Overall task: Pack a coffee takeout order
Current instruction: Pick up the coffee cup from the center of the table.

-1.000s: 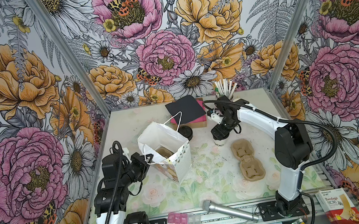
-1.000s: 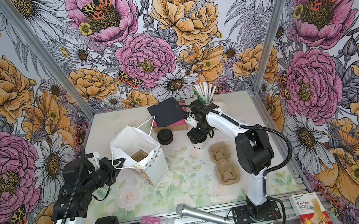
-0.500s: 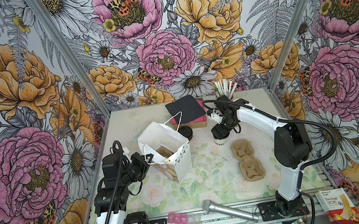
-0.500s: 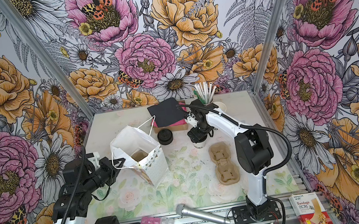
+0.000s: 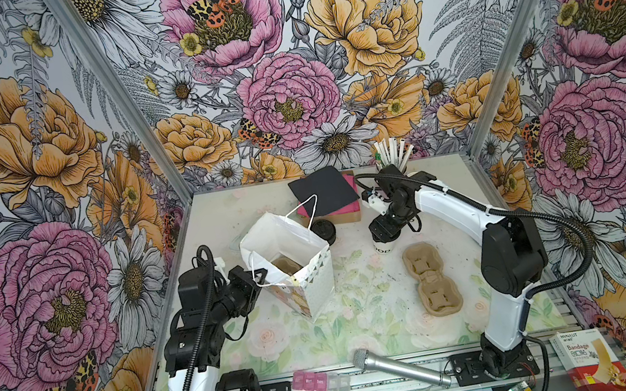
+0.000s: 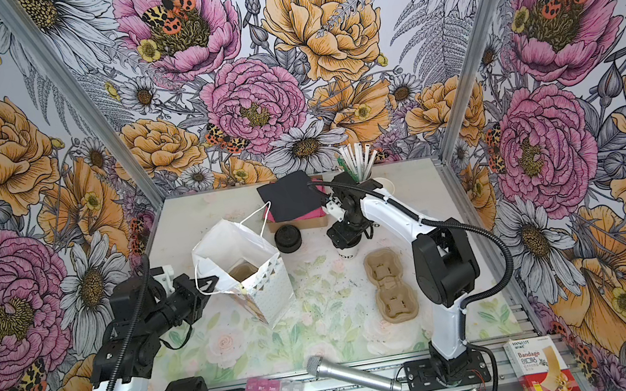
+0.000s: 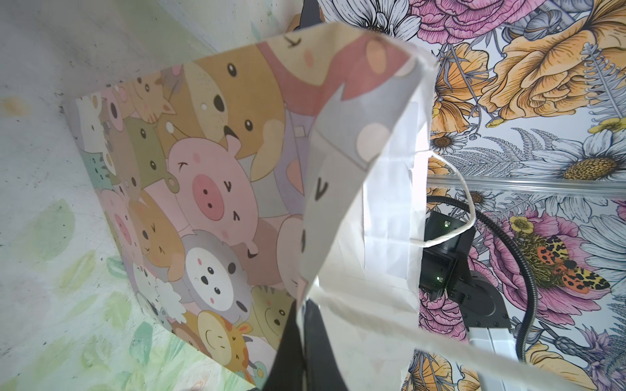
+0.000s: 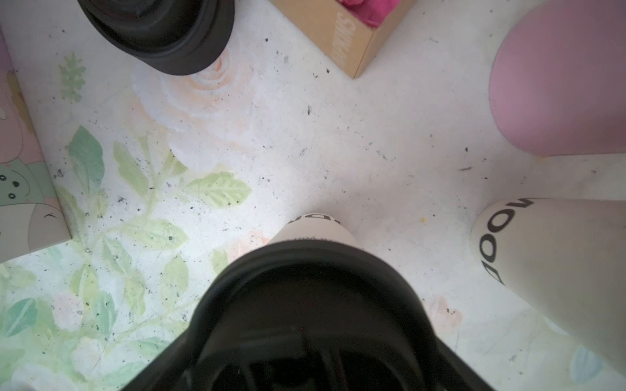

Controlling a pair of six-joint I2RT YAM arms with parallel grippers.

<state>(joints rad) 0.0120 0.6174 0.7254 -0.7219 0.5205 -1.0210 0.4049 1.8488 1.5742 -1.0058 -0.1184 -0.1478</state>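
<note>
A small white paper cup (image 5: 384, 247) (image 6: 348, 253) with black lettering stands upright on the table, right of the bag. In the right wrist view its round black lid (image 8: 305, 294) sits on top of the cup (image 8: 316, 225). My right gripper (image 5: 383, 231) (image 6: 344, 235) (image 8: 310, 338) comes down from above, its jaws wide and shut on the lid's sides. The black square napkin (image 5: 324, 195) (image 6: 289, 196) lies on a box at the back. My left gripper (image 5: 258, 276) (image 6: 207, 284) (image 7: 303, 325) is shut on the rim of the open white paper bag (image 5: 308, 285) (image 6: 271, 295) (image 7: 203, 186).
A brown pulp cup carrier (image 5: 431, 277) lies right of the cup, and another carrier (image 5: 286, 265) sits inside the bag. More black lids (image 5: 324, 230) (image 8: 159, 30) stand behind the bag. The cardboard box (image 8: 342, 44) holds pink napkins. Straws (image 5: 391, 153) stand at the back. A microphone (image 5: 396, 367) lies along the front edge.
</note>
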